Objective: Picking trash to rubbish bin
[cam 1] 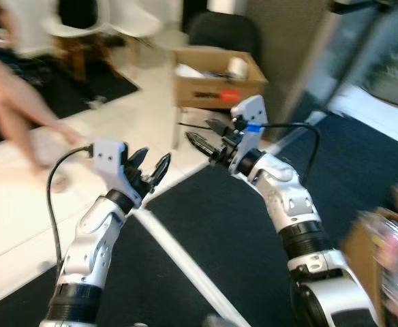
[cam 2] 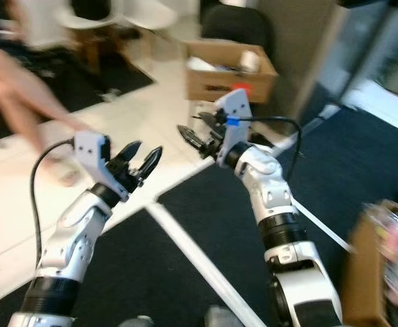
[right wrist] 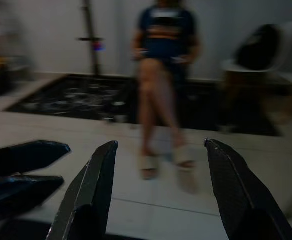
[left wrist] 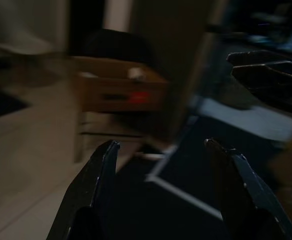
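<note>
- Both arms up front: left gripper point(cam 1: 150, 165) spread wide over the dark carpet point(cam 1: 226, 231), right gripper point(cam 1: 208, 137) parted too, nothing held.
- Ahead, raised above pale tiles, cardboard box point(cam 1: 216, 76), likely the bin, scraps inside.
- Loose trash: none clear, blurred. Probably light, crushable; long axis impossible to call.

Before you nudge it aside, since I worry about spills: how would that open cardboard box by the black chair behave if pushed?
The box would probably slide and could fall, as it looks raised on a stand above smooth pale floor. It seems light: only a few loose items show inside. Those may shift, and the open flaps likely flex. Both tools, left and right, are open and apart from it.
</note>
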You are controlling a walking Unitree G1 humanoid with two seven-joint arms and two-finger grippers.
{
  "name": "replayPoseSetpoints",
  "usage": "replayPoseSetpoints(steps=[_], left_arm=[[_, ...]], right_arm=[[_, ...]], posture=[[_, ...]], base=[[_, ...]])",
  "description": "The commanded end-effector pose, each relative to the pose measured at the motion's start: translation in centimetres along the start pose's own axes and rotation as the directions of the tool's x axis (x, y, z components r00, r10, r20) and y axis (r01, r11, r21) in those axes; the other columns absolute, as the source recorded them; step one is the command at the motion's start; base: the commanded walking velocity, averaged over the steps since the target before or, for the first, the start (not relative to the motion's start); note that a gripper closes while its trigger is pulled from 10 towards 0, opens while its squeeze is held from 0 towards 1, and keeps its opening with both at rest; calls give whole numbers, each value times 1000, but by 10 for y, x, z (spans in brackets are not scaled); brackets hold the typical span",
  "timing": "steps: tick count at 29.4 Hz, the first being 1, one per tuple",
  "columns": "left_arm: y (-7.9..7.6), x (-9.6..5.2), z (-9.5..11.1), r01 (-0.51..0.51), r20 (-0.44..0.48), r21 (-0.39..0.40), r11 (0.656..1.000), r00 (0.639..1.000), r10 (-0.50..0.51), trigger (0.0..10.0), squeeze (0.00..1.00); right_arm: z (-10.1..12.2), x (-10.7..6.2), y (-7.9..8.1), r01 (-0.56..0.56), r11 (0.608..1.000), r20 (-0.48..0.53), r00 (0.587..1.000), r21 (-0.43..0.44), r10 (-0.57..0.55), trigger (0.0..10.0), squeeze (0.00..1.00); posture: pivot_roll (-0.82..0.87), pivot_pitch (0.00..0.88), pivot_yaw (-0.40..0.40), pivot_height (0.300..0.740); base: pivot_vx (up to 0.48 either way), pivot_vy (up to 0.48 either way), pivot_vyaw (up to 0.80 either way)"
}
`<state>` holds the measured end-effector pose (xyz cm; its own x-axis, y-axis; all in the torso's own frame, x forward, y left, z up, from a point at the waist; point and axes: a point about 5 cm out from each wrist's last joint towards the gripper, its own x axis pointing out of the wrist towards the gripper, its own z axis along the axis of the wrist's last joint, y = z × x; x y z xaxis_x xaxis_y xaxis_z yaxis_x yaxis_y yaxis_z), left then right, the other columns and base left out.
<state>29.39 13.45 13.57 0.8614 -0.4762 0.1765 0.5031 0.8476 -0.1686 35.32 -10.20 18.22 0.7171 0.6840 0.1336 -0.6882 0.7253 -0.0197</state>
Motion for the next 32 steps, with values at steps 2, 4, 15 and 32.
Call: replayPoseSetpoints(steps=[2,4,15,32], left_arm=[[-3,1,1,21,11,-4,1000,1000,-21,10000,0],[-3,1,1,29,16,8,1000,999,-29,10000,0],[4,1,2,-42,32,67,997,999,40,10000,0],[6,5,3,-82,76,102,991,994,74,10000,0]], right_arm=[[0,-2,-3,4,1000,-1,1000,-11,-4,10000,0],[0,-3,-3,1,1000,-1,1000,-18,-1,10000,0],[1,-3,-3,2,999,-1,1000,-39,-2,10000,0],[-8,-33,-16,160,987,52,986,25,-161,10000,0]], posture=[[-75,0,-43,740],[-75,0,-43,740],[-79,0,-44,740],[-101,0,-53,740]], base=[[0,0,775],[0,0,775],[0,0,774],[0,0,763]])
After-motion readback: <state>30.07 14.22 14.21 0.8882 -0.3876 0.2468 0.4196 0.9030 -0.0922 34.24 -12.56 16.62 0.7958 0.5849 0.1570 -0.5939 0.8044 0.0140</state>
